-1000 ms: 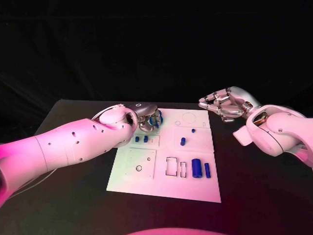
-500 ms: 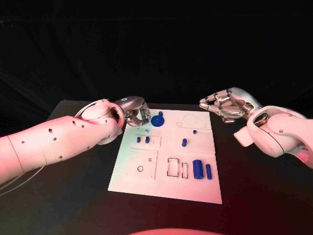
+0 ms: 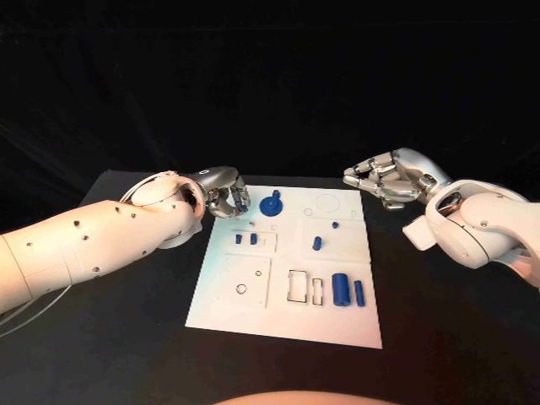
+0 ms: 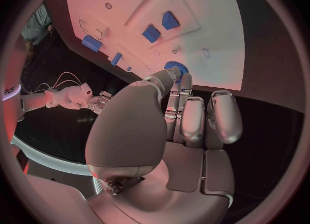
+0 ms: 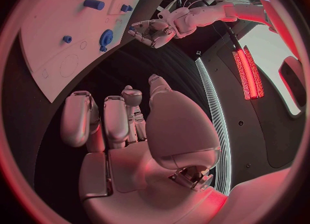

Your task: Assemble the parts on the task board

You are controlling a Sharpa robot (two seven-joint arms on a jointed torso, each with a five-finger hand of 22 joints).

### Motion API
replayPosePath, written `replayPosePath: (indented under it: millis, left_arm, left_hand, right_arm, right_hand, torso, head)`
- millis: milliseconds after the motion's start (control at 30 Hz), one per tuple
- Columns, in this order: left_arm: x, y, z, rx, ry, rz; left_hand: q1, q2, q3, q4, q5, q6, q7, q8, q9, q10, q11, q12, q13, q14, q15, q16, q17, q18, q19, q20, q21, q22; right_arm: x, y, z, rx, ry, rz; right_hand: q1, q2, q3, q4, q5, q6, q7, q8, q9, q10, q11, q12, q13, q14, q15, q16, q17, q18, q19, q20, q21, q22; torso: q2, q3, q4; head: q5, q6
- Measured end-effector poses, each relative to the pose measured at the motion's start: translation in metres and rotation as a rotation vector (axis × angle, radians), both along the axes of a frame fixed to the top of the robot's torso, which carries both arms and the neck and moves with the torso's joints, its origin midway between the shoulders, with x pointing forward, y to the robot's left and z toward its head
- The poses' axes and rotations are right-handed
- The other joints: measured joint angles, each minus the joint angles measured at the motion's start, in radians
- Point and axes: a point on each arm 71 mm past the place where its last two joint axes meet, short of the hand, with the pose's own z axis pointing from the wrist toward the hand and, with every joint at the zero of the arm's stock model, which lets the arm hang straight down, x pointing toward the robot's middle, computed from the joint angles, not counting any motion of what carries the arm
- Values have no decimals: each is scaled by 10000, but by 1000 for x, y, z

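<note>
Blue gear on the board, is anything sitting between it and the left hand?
Nothing visible. The left hand is at the task board's far left corner and the gear sits right beside its fingertips, with bare white board between them.

Black table (image 3: pixel 124 337), its surface occupying the lower half of the frame from the head view. White task board (image 3: pixel 288 266) lying flat at the centre of the table, long axis running from the upper centre toward the lower centre of the frame, slightly skewed to the right at its near end. Dark table surface shows on both sides of the board.
</note>
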Motion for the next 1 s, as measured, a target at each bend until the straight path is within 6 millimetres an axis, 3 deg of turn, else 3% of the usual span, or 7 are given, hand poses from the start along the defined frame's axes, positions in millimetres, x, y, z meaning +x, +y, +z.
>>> replayPosePath:
  millis: [600, 1000]
  left_arm:
    - [-3, -13, -26, 202, 539, -201]
    - [0, -12, -28, 340, 565, -154]
  left_hand:
    - [-37, -38, -1, 0, -54, 31, -34, -36, -7, 33, -32, -55, -1, 0, 0, 0, -21, 0, 0, 0, 0, -2]
    - [-75, -77, -2, 0, -56, 30, -34, -37, -9, 33, -32, -57, -2, 0, 1, 0, -24, 1, 0, 0, 0, -3]
  right_arm:
    - [0, 1, 0, 3, -2, 24]
    - [0, 2, 0, 3, -2, 28]
  right_hand:
    - [0, 0, -17, -17, 0, 0, 0, 0, 0, -7, -7, 0, 0, 0, 0, 0, -1, 0, 0, 0, 0, -2]
    - [0, 0, -17, -17, 0, -1, -1, 0, 0, -23, -23, 0, 0, 0, 0, 0, 7, 0, 0, 0, 0, -3]
  torso:
    - [-5, 0, -9]
    - [-8, 0, -7]
  head:
    - [-7, -58]
    - [-1, -58]
